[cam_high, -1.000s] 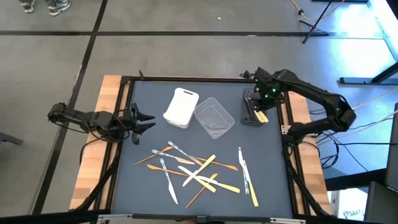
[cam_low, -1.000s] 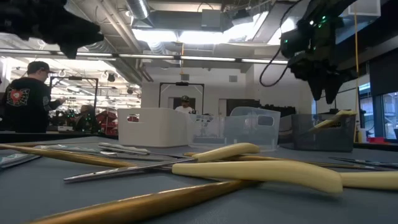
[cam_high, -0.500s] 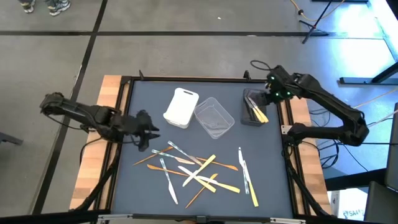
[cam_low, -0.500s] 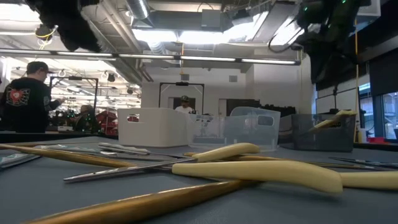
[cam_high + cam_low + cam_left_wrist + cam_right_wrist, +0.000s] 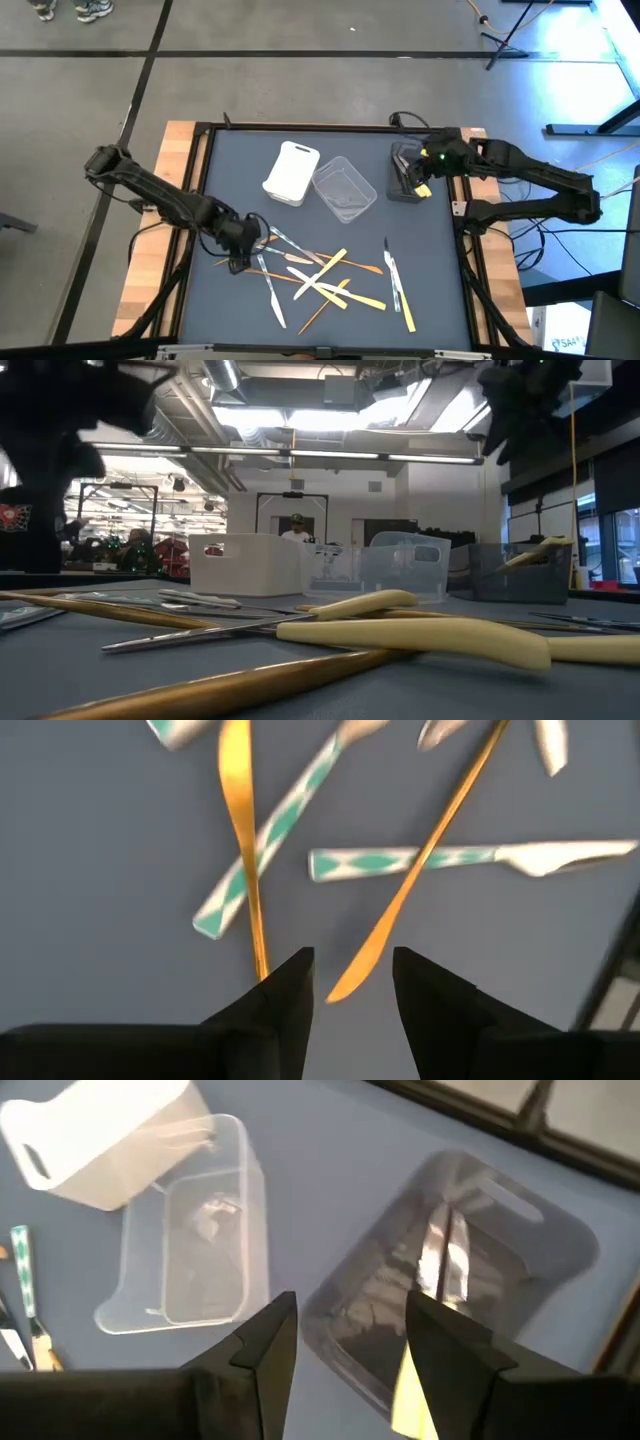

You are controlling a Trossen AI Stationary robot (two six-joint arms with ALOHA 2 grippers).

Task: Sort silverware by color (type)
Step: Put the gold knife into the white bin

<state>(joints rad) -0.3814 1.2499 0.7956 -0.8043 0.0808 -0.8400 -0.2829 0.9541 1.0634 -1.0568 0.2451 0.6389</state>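
Observation:
The silverware (image 5: 310, 275) lies in a loose crossed pile on the dark mat: yellow pieces (image 5: 325, 275), tan-orange ones (image 5: 320, 310) and whitish ones with a teal pattern (image 5: 270, 855). My left gripper (image 5: 240, 245) hovers open over the pile's left end. In its wrist view the left gripper (image 5: 350, 990) has the tip of a tan-orange piece (image 5: 345, 982) showing between its fingers, with no touch. My right gripper (image 5: 425, 165) is open (image 5: 345, 1350) above the dark grey tub (image 5: 450, 1310). A yellow piece (image 5: 420, 185) leans against that tub's wall.
A white tub (image 5: 291, 172) and a clear tub (image 5: 344, 188) stand side by side at the mat's far middle, left of the dark grey tub (image 5: 406, 172). A whitish piece and a yellow one lie apart on the pile's right. Bare mat lies along the near edge and left side.
My left gripper has swung from the table's left edge toward the near edge and come down over the pile's left end. My right gripper has risen from the dark grey tub. The yellow piece stays in the tub.

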